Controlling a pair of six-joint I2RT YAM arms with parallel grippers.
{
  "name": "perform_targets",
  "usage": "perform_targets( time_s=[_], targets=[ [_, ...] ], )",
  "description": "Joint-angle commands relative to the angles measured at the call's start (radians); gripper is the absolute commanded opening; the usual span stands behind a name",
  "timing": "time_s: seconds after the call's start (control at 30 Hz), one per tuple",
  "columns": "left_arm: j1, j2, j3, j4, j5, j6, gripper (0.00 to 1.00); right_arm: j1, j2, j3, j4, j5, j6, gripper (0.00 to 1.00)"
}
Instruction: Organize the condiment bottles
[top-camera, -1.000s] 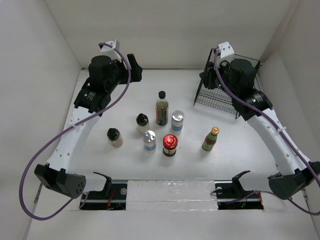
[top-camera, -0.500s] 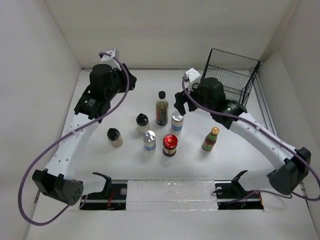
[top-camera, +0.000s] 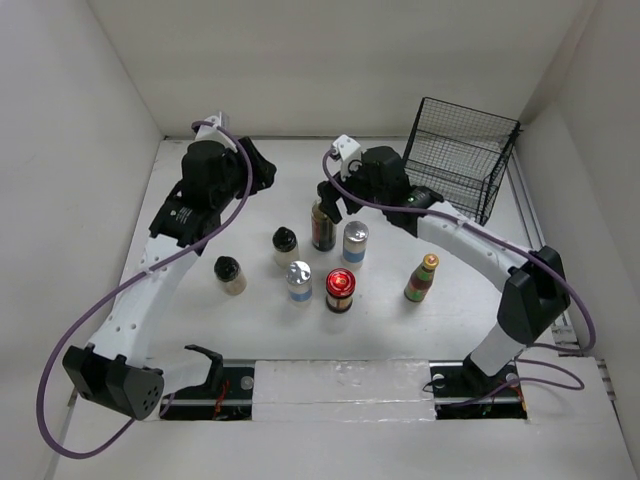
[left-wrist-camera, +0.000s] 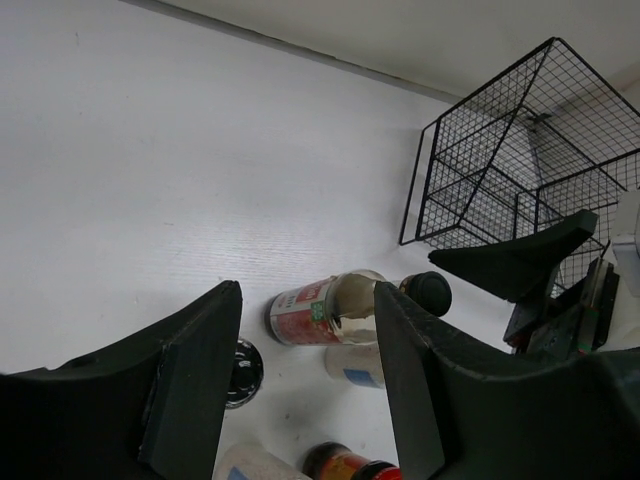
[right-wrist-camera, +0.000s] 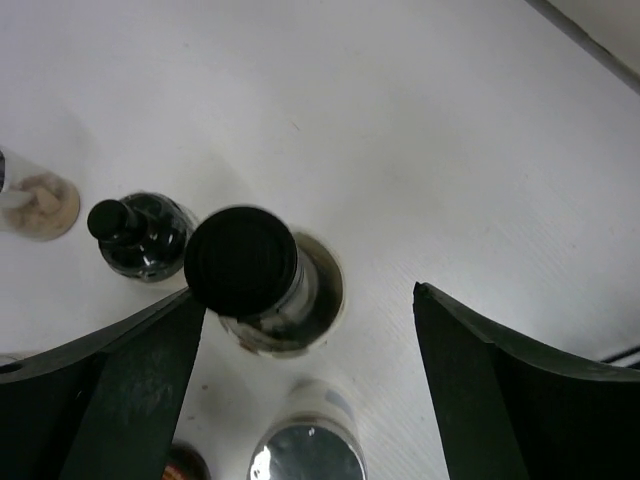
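Seven condiment bottles stand mid-table: a tall dark bottle (top-camera: 322, 228), two silver-lidded jars (top-camera: 355, 240) (top-camera: 299, 281), a red-lidded jar (top-camera: 340, 290), a yellow-capped bottle (top-camera: 422, 278) and two black-capped beige jars (top-camera: 285, 245) (top-camera: 230, 275). My right gripper (top-camera: 328, 195) hangs open just above the tall bottle. In the right wrist view its black cap (right-wrist-camera: 240, 262) sits close to the left finger of that gripper (right-wrist-camera: 308, 295), not gripped. My left gripper (top-camera: 262, 168) hovers at the back left. Its jaws (left-wrist-camera: 307, 290) stand apart with nothing between them, and the tall bottle (left-wrist-camera: 325, 310) shows beyond.
A black wire basket (top-camera: 465, 150) stands at the back right corner, behind the right arm. White walls close in the table at the back and both sides. A silver-lidded jar (right-wrist-camera: 305, 455) stands just under the right wrist.
My right arm has swung from the basket leftward to above the tall dark bottle and its jaws have opened. The left gripper has narrowed somewhat and shifted a little.
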Motion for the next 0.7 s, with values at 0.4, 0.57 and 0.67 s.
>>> perform_targets(
  time_s=[0.4, 0.57, 0.67],
  targets=[
    [-0.006, -0.025, -0.029, 0.015, -0.009, -0.043, 0.51, 0.010, 0.129, 0.098, 0.220, -0.082, 0.015, 0.47],
    [-0.006, -0.016, -0.029, 0.015, -0.009, -0.043, 0.51, 0.019, 0.082, 0.112, 0.253, -0.015, 0.053, 0.08],
    [-0.006, -0.005, -0.029, 0.025, 0.009, -0.043, 0.51, -0.004, 0.072, 0.245, 0.240, 0.007, 0.074, 0.03]
  ],
)
